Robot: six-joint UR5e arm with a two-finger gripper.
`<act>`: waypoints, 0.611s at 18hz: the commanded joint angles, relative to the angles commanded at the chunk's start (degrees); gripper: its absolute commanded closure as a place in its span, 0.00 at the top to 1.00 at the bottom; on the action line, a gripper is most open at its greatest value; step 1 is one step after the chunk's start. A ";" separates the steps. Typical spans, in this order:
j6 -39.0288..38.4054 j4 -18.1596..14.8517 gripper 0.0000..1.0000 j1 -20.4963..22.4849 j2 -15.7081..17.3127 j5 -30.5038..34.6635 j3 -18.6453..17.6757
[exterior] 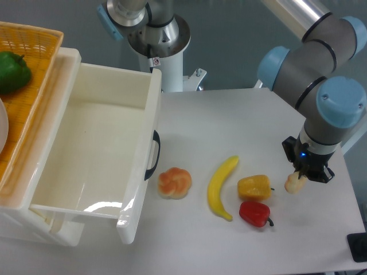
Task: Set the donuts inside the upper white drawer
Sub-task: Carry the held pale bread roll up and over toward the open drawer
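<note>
The upper white drawer (92, 149) stands pulled open at the left, its inside bare, with a dark curved handle (154, 154) on the front panel. One donut (174, 183), cream with an orange-brown top, lies on the table just right of the handle. At the right side of the table, my gripper (299, 176) points down and is shut on a second, pale cream donut (294, 184). That donut sticks out below the fingers. I cannot tell whether it touches the table.
A banana (221, 186), a yellow pepper (254, 187) and a red pepper (254, 213) lie between the two donuts. An orange woven basket (40, 51) with a green pepper (11, 71) sits above the drawer at far left. The robot base (157, 40) stands behind.
</note>
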 joint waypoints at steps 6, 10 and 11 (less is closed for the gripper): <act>-0.44 -0.18 0.00 -0.44 0.96 0.00 -0.35; -0.97 -2.36 0.00 -0.79 4.56 -4.56 -1.23; -0.97 -3.16 0.00 -0.62 6.05 -6.05 -1.75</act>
